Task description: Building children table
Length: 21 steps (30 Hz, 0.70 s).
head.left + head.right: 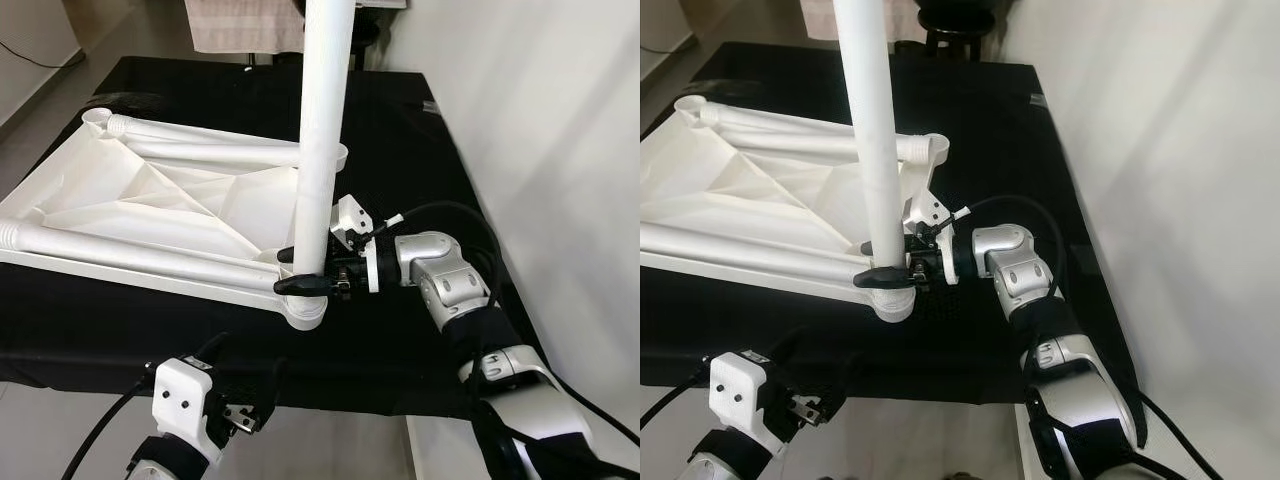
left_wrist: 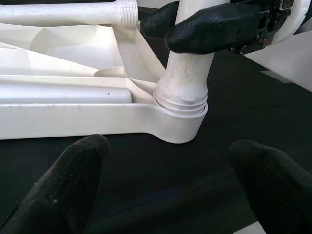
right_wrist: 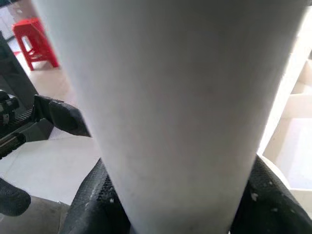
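- Black cloth covers the counter (image 1: 420,150) across the middle of the left eye view, with a pale wall along the right of the frame.
- An upturned white plastic children's table top (image 1: 150,205), ribbed on its underside, lies flat on the cloth at left of centre.
- Three loose white plastic tube legs (image 1: 130,250) lie across the table top, one along its near edge and two nearer the top of the frame.
- One upright white plastic tube leg (image 1: 325,120) stands in the round corner socket (image 1: 303,310) at the table top's near right corner, rising out of the top of the frame; the left wrist view shows its threaded base seated in that socket.
- The right hand (image 1: 302,270), reaching in from the right of the frame, has its two black fingers closed around the upright leg just above the socket.
- The left hand (image 2: 170,190) sits at the lower left of the eye view, below the counter edge; its fingers are spread apart and hold nothing, pointing toward the socket.
- A red plastic stool (image 3: 36,41) stands on the pale floor at the upper left of the right wrist view.
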Available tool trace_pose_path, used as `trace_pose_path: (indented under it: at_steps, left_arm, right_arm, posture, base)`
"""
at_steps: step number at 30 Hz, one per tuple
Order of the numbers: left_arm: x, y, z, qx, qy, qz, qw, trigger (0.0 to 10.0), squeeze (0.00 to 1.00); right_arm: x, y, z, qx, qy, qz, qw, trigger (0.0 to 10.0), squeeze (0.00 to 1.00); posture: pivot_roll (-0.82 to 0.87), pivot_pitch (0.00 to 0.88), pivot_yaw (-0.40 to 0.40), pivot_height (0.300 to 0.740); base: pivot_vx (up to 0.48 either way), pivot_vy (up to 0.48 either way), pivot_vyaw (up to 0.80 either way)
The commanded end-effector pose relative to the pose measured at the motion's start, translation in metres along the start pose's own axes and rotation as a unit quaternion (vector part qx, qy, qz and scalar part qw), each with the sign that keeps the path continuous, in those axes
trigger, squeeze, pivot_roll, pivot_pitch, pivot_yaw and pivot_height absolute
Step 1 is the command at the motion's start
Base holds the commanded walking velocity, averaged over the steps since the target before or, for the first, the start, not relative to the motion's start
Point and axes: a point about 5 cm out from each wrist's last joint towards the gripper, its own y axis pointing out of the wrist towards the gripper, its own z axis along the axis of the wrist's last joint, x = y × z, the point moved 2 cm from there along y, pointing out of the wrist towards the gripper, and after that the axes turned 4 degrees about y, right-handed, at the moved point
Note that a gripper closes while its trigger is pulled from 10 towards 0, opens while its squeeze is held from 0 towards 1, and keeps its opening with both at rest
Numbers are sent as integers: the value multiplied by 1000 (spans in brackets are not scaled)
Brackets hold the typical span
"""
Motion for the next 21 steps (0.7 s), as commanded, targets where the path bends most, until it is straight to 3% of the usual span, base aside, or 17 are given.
trace_pose_path:
  at_steps: [1, 7, 8, 9, 11, 12, 13, 14, 16, 17, 19, 21]
  left_arm:
    - [2, -2, 1, -2, -2, -3, 1000, 10000, 0]
    - [1, -1, -1, -3, -3, -7, 1000, 10000, 0]
    - [0, -2, -1, -3, -2, -7, 1000, 10000, 0]
    - [-1, -2, -2, -4, -1, -6, 1000, 10000, 0]
    - [-1, -2, -2, -4, -1, -6, 1000, 10000, 0]
    - [-6, -1, -3, -5, 2, -4, 1000, 10000, 0]
    - [-6, -1, -3, -5, 2, -4, 1000, 10000, 0]
    - [-9, 0, -3, -6, 3, -5, 1000, 10000, 0]
    - [-9, 0, -3, -6, 3, -5, 1000, 10000, 0]
    - [-11, 2, -4, -6, 4, -6, 1000, 10000, 0]
    - [-13, 4, -5, -6, 5, -8, 1000, 10000, 0]
    - [-15, 6, -5, -6, 6, -8, 1000, 10000, 0]
  right_arm:
    - [-2, 2, -5, 1, 20, 17, 1000, 0, 0]
    - [-4, -25, -22, 36, 52, -60, 996, 0, 0]
    - [1, -26, -36, 26, 84, -171, 981, 0, 0]
    - [8, -29, -51, 6, 104, -317, 943, 0, 0]
    - [8, -29, -51, 6, 104, -317, 943, 0, 0]
    - [-24, -34, -83, -31, 164, -487, 857, 0, 0]
    - [-24, -34, -83, -31, 164, -487, 857, 0, 0]
    - [-46, -21, -85, -37, 155, -463, 872, 0, 0]
    - [-46, -21, -85, -37, 155, -463, 872, 0, 0]
    - [-57, -12, -82, -35, 137, -438, 888, 0, 0]
    - [-54, -8, -80, -30, 134, -427, 894, 0, 0]
    - [-47, -9, -79, -29, 134, -433, 891, 0, 0]
  posture:
    - [6, 155, -95, 740]
    - [-24, 139, -93, 740]
    - [-30, 129, -97, 740]
    - [-40, 124, -93, 740]
    - [-40, 124, -93, 740]
    - [-68, 124, -68, 740]
    - [-68, 124, -68, 740]
    - [-90, 118, -51, 740]
    - [-90, 118, -51, 740]
    - [-93, 108, -43, 740]
    - [-84, 96, -37, 740]
    - [-78, 95, -40, 740]
  base:
    - [0, 0, 0]
    - [0, 0, 0]
    - [0, 0, 0]
    - [0, 0, 0]
    - [0, 0, 0]
    - [0, 0, 0]
    - [0, 0, 0]
    - [0, 0, 0]
    - [0, 0, 0]
    - [0, 0, 0]
    - [0, 0, 0]
    - [0, 0, 0]
